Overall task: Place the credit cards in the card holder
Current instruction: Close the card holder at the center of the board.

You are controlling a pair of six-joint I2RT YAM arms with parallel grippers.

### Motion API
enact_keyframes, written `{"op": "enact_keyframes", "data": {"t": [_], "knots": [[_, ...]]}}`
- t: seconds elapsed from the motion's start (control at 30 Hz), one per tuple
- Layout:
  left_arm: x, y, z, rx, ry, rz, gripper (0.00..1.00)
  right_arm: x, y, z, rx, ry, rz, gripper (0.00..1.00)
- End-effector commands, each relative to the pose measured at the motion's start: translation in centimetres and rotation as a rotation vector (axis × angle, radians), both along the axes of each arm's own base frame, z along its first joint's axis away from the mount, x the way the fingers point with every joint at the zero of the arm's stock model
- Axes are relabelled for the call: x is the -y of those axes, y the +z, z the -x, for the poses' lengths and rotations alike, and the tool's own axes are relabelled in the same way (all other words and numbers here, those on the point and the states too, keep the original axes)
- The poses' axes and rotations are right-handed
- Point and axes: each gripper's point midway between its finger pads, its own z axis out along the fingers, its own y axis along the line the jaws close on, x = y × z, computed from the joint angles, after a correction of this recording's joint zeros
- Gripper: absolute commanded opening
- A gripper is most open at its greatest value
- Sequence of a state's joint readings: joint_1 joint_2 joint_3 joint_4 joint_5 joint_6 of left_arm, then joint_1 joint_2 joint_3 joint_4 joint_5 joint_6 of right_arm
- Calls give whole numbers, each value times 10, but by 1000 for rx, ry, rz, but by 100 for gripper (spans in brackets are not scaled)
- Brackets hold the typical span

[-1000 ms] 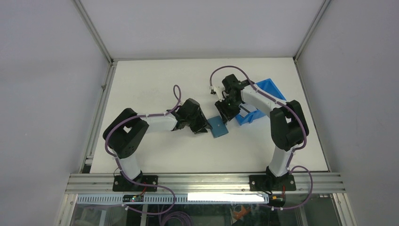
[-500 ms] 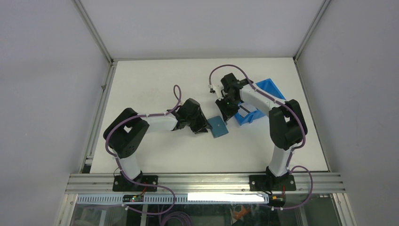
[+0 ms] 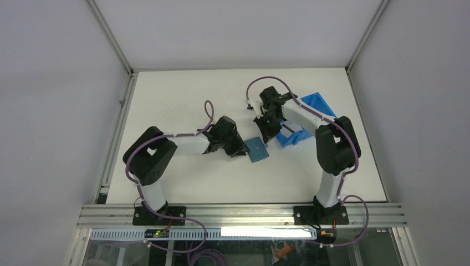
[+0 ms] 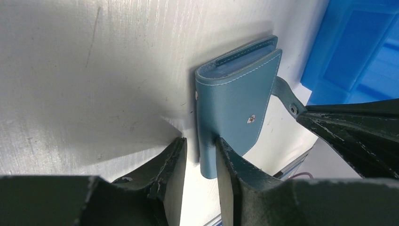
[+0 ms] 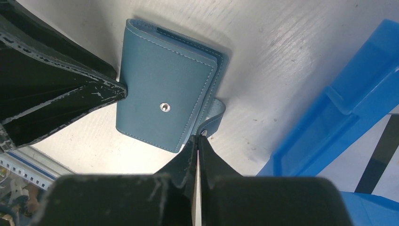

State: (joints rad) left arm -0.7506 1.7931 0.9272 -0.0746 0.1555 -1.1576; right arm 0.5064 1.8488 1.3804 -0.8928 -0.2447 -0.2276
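The teal card holder [image 3: 258,148] lies folded on the table between my two grippers. In the left wrist view its spine edge [image 4: 207,155] sits between the fingers of my left gripper [image 4: 200,141], which is open: the right finger touches the cover, the left one stands off it. My right gripper [image 5: 197,137] is shut on the holder's snap tab [image 5: 215,113] at the far side of the card holder [image 5: 164,106]. Light grey credit cards [image 3: 290,129] show in the blue bin, partly hidden by the right arm.
The bright-blue plastic bin [image 3: 318,101] stands just right of the card holder, close behind my right gripper [image 3: 266,132]; its wall [image 5: 339,117] fills the right side of the right wrist view. My left gripper [image 3: 239,148] rests low on the white table [image 3: 183,94].
My right gripper has closed from part open to shut, now pinching the snap tab. The left jaws have narrowed slightly around the holder's edge. The card holder has stayed in place.
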Motion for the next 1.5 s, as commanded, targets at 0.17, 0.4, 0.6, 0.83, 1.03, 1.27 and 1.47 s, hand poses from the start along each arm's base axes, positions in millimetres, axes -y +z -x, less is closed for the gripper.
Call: {"op": "enact_keyframes", "data": {"t": [0.17,0.4,0.6,0.83,1.03,1.27,1.47], "knots": [[11,5,-5,7,3,61,21,-16,20,-11,-21,-29,-134,0],[21,10,-3,14,6,116,15,-25,16,-8,-68,-27,-162,0],[26,11,-3,15,0,130,15,-28,6,1,-79,0,-133,0],[27,10,-3,13,1,132,14,-25,1,5,-83,13,-109,0],[28,9,-2,12,1,132,14,-20,-8,8,-86,23,-65,0],[27,9,-2,12,1,134,14,-21,-14,11,-93,38,-44,0],[27,8,-2,10,2,133,14,-16,-16,8,-76,39,-9,0]]}}
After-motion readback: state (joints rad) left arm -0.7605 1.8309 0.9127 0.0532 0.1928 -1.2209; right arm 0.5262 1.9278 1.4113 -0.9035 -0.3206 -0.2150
